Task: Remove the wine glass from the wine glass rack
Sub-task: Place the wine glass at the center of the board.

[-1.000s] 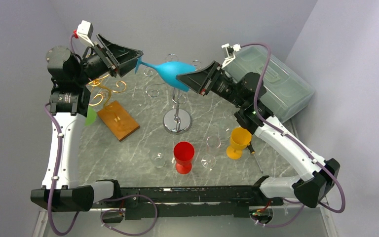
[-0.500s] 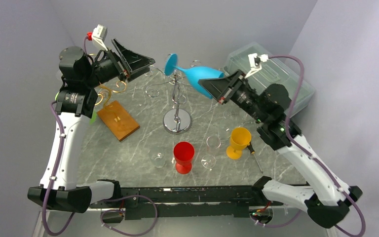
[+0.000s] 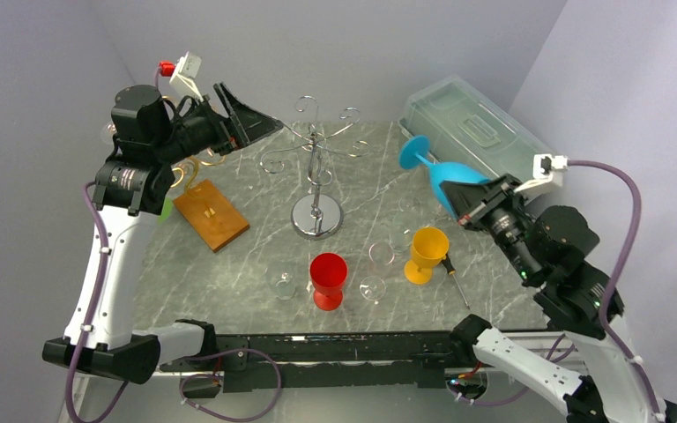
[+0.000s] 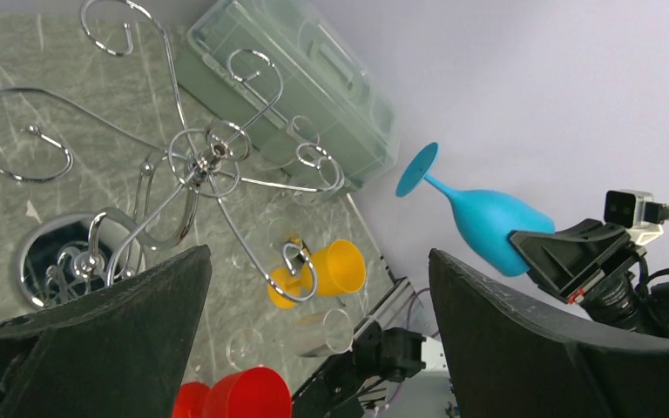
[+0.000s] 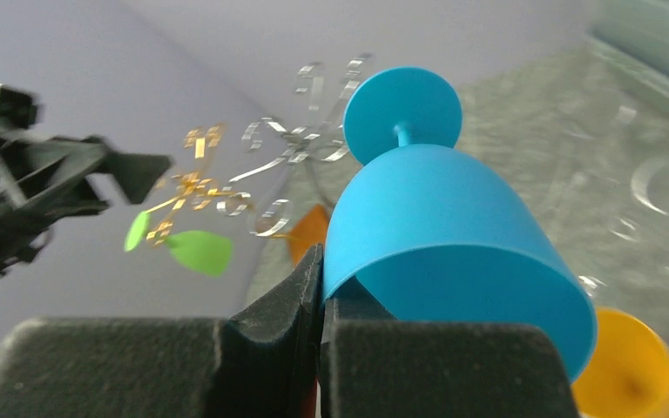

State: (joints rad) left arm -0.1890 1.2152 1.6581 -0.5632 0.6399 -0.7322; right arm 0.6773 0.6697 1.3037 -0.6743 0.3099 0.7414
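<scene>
The blue wine glass is off the rack — it is in the air, tilted, over the right side of the worktop, well apart from the hooks. The right tool pinches its rim; the left tool hangs spread and empty near the rack. Likely only the set-down is left.
</scene>
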